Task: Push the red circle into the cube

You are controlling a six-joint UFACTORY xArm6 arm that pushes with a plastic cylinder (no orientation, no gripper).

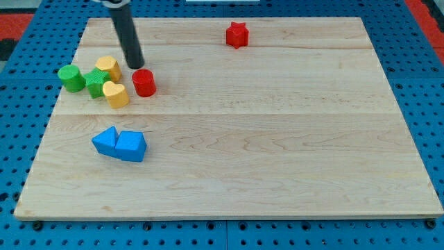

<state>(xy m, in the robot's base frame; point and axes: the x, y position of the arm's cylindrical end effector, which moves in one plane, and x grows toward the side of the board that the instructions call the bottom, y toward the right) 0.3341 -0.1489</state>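
The red circle (144, 82) is a short red cylinder at the view's upper left of the wooden board (277, 139). My tip (134, 65) stands just above and slightly left of it, close to touching. Two blue blocks sit together at the lower left: a blue one (105, 140) and a blue cube-like one (131, 146). They lie well below the red circle.
A green circle (71, 77), a green star-like block (96, 82) and two yellow blocks (108, 67) (116, 94) cluster left of the red circle. A red star (237, 35) sits near the top edge. Blue pegboard surrounds the board.
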